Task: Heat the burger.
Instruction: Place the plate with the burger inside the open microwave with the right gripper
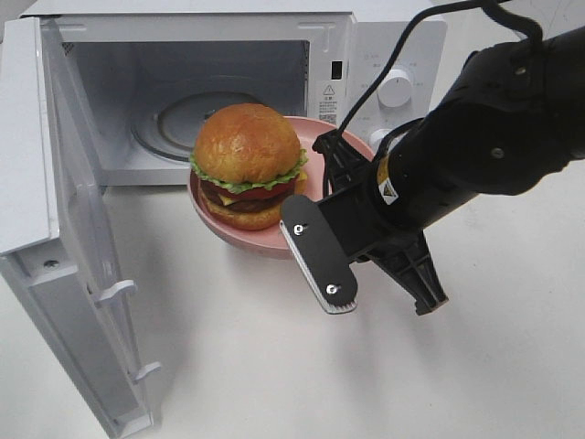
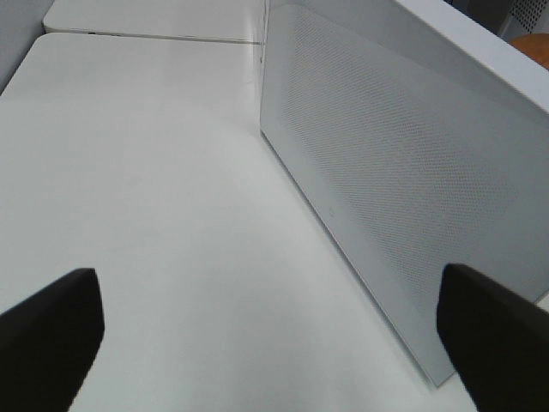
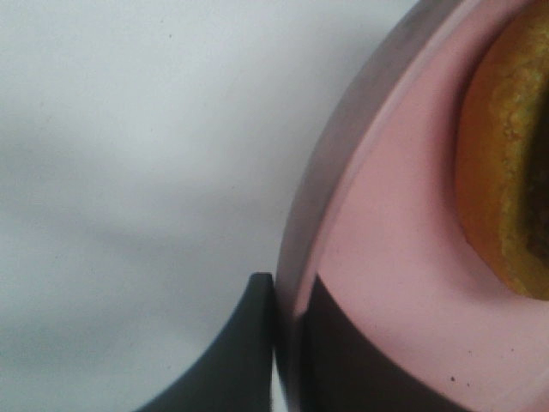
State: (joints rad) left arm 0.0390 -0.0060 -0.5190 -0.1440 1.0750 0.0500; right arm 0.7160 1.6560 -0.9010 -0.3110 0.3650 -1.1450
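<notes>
A white counter carries a white microwave, whose door is swung fully open toward the left side of the high view, baring the cavity and its glass turntable. The black right arm reaches in from the right toward the oven's mouth. Just in front of the opening is a round pink plate; whether it rests on the counter or is lifted cannot be told. The burger stands upright on that plate, outside the cavity. The right claw is pinched narrow on the plate's rim, one finger under the lip and one on the pink inside, beside the bun. The left claw is spread wide and grips nothing, hovering over bare counter next to the door's dotted outer face.
</notes>
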